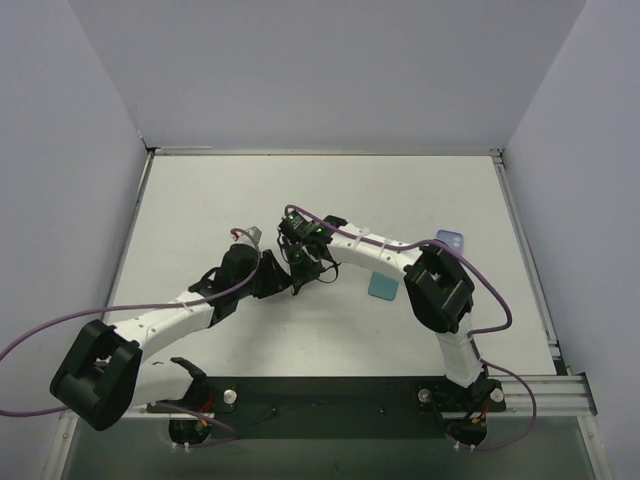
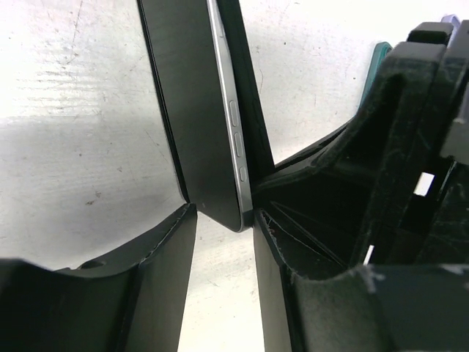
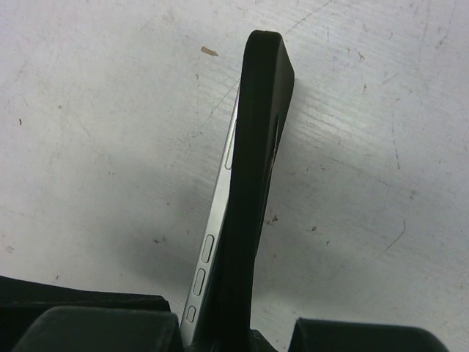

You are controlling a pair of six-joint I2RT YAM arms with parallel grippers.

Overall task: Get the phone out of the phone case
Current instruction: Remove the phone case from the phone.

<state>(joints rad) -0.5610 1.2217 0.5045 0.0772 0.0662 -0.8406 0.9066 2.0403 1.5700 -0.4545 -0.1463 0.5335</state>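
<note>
Meeting over the middle of the desk (image 1: 200, 200), both arms have the phone (image 2: 198, 110) standing on edge between them, lifted off the surface. Left gripper (image 2: 223, 216) is part open at the phone's bottom corner, one finger on the dark screen side, the other tucked against the silver rim just below the side buttons. Right gripper (image 3: 234, 323) is pinched in tight, with the black phone case (image 3: 256, 147) and the phone's silver edge rising up from between its fingers. At the far end the case meets the phone's rim, and a gap shows between them toward the right gripper. Off to the right, a teal flat item (image 1: 384, 286) and a lilac one (image 1: 451, 240) lie on the desk.
</note>
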